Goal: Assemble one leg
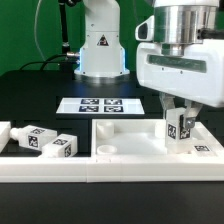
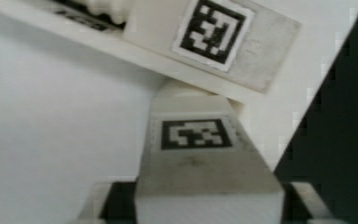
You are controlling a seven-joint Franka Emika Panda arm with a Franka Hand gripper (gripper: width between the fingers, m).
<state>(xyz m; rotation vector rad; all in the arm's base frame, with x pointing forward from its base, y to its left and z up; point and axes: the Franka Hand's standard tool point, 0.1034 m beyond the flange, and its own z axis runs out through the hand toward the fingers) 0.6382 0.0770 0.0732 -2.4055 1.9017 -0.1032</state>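
Gripper (image 1: 179, 119) pinches the leg (image 1: 180, 133) upright at frame right, over the white tabletop (image 1: 130, 140). Two spare legs (image 1: 45, 143) lie lower left. Marker board (image 1: 100, 105) rests mid-frame on the black table (image 1: 40, 95); green backdrop behind.

White tagged leg (image 1: 181, 133) (image 2: 197, 150) stands upright in the tabletop's (image 1: 130, 150) corner.

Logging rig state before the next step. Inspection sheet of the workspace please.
Surface: black table; flat white marker board lies on it.
Job's things: white square-section tagged plastic leg held upright in a corner of the white rimmed square tabletop; two more tagged legs lie at the exterior view's left.
Clutter: nothing seen.
Grippers: hand shut on the leg.
Cables: black ones behind the robot base, upper left.
Surroundings: white robot base, green backdrop.
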